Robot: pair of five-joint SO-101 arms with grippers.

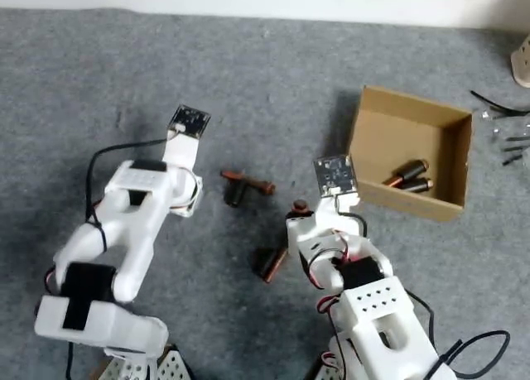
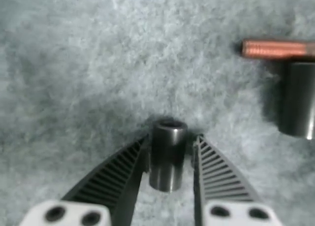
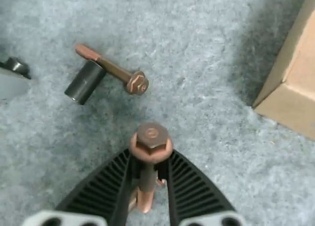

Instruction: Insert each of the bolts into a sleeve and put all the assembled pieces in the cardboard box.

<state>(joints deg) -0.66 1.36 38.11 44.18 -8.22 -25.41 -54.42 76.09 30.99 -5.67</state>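
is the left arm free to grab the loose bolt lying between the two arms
Probably not yet: the left gripper is part open around a sleeve, so it has no room for the loose bolt. The bolt and another sleeve lie between the arms, but the sleeve between its jaws stands in the way.

Robot workbench: grey felt mat (image 1: 248,82), loose wires (image 1: 507,137).

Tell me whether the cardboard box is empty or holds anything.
Not empty. The high view shows two dark-and-copper pieces lying side by side inside the cardboard box.
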